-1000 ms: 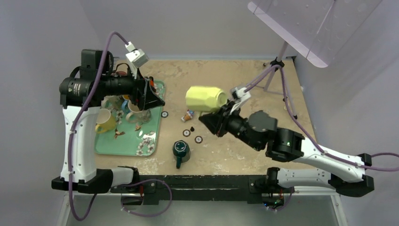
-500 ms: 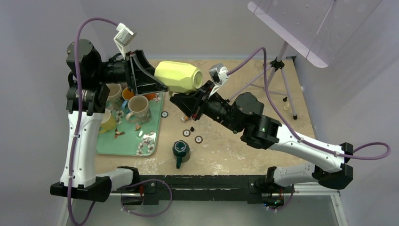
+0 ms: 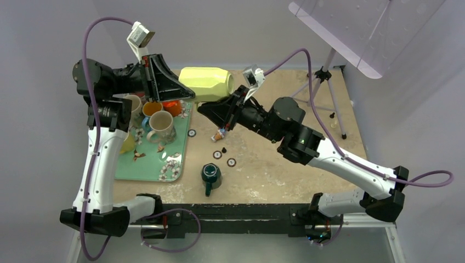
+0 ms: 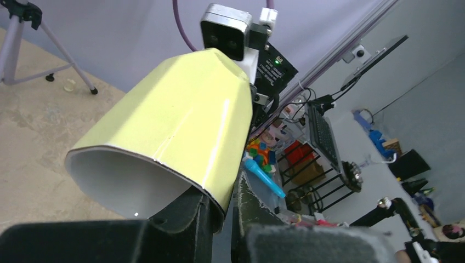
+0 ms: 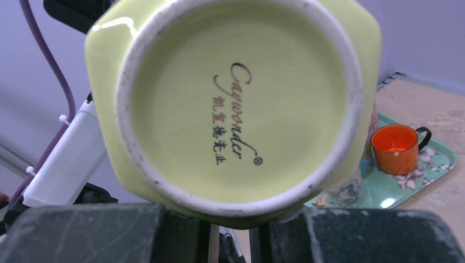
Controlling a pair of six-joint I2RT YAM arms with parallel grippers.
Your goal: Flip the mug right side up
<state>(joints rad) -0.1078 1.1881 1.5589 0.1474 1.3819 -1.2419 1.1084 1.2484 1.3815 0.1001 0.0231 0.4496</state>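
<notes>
Mug (image 3: 206, 83) is held sideways in the air over the far part of the surface (image 3: 263, 171). Rim is clamped by left end effector (image 4: 222, 207); handle is pinched by near-closed right end effector (image 5: 230, 233).

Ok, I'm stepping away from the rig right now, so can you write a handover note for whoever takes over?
The left hand is shut on the rim of the yellow mug, one finger inside the mouth.
The right hand is closed narrow on the mug's handle, apparently gripping; the contact is hidden.
The mug is in the air, on its side, above the far part of the table beside the tray.
Done: picked up. Left: tip it mouth up, set it down, release.
</notes>
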